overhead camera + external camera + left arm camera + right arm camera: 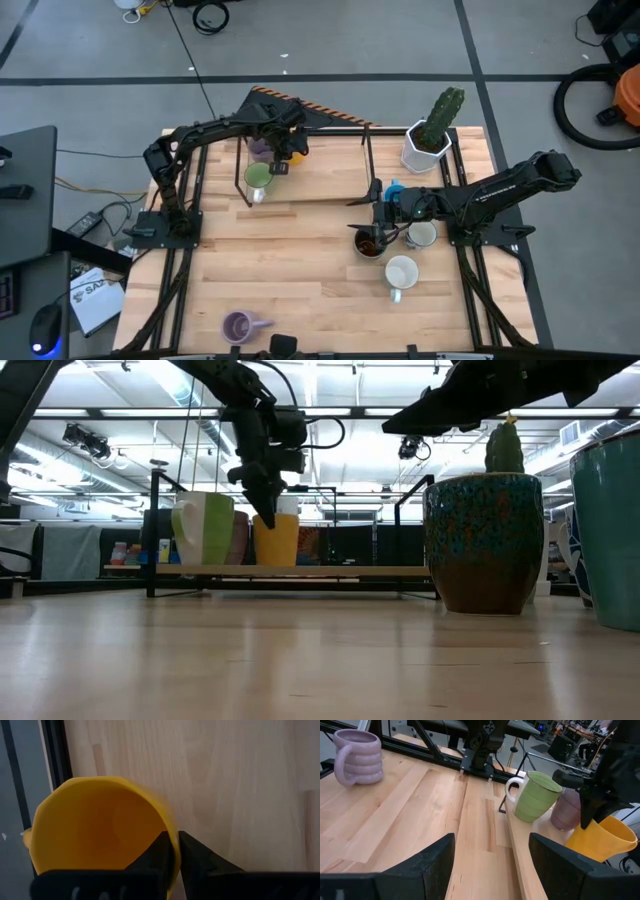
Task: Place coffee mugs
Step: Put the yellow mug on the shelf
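Mugs are spread across the wooden table [300,270] and a low raised shelf [320,170] at its far side. On that shelf stand a green mug [258,178], a purple mug [260,150] beside it, and an orange mug [283,160], which tilts in the right wrist view. The left gripper [176,851] reaches over the shelf and pinches the orange mug's rim, one finger inside the cup and one outside, the wall clamped between them. In the low view the same gripper [265,510] hangs down onto the orange mug [276,540], with the green mug [204,528] just beside it. The right gripper [375,195] lies near the table's middle, its fingers [555,862] spread wide and holding nothing. Close to it sit a blue mug [394,190], a dark brown mug [368,243], and two white mugs, one [422,235] just beside the brown one and the other [401,272] nearer the front edge. A second purple mug [238,326] stands alone near the front left of the table. A white faceted pot with a cactus [428,140] stands at the far right corner.
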`<state>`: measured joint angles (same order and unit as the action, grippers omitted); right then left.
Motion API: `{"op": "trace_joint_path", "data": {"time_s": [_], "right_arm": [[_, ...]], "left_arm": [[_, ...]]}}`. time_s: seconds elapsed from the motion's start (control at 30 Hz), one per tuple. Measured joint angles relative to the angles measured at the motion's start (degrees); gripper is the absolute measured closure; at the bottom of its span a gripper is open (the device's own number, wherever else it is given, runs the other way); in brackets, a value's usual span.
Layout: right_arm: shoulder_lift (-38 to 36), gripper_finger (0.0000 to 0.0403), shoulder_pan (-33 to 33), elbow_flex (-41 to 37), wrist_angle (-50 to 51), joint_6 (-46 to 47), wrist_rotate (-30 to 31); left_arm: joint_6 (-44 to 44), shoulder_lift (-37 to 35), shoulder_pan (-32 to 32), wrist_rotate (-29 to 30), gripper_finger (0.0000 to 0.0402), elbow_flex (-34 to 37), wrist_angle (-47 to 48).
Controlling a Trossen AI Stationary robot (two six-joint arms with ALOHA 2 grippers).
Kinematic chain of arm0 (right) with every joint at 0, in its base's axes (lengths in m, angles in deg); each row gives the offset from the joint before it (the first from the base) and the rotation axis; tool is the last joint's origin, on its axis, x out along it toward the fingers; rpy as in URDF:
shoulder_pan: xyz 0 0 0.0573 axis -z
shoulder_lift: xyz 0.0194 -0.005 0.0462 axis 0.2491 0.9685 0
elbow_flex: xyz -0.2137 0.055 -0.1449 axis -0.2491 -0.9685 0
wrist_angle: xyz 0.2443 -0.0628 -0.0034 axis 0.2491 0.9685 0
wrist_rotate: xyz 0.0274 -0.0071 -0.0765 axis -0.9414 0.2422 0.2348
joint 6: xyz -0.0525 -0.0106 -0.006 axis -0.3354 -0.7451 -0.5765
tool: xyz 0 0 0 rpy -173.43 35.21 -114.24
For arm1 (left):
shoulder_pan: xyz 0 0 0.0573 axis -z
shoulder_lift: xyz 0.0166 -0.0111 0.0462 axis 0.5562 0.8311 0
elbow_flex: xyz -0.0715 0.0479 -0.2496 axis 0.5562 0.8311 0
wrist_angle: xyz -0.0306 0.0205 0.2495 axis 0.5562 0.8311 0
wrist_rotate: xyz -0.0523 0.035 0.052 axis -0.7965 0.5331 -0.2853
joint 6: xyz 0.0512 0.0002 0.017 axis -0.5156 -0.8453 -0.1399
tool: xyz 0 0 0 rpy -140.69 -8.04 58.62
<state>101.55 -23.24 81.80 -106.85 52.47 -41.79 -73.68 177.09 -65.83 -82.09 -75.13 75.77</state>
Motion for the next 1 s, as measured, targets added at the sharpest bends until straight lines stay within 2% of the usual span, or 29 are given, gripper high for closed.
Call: {"op": "trace_joint_path", "data": {"time_s": [0.3,0.53,1.0], "right_arm": [[0.0,0.0142,0.0,0.0,0.0,0.0,-0.1],[0.0,0.0142,0.0,0.0,0.0,0.0,-0.1],[0.0,0.0142,0.0,0.0,0.3,0.0,-0.1]], "left_arm": [[0.0,0.0,0.2,0.0,0.0357,0.0,0.2],[0.0,0.2,1.2,2.3,0.0319,0.0,0.9],[1.5,0.2,2.8,2.4,0.0240,-0.1,2.9]]}}
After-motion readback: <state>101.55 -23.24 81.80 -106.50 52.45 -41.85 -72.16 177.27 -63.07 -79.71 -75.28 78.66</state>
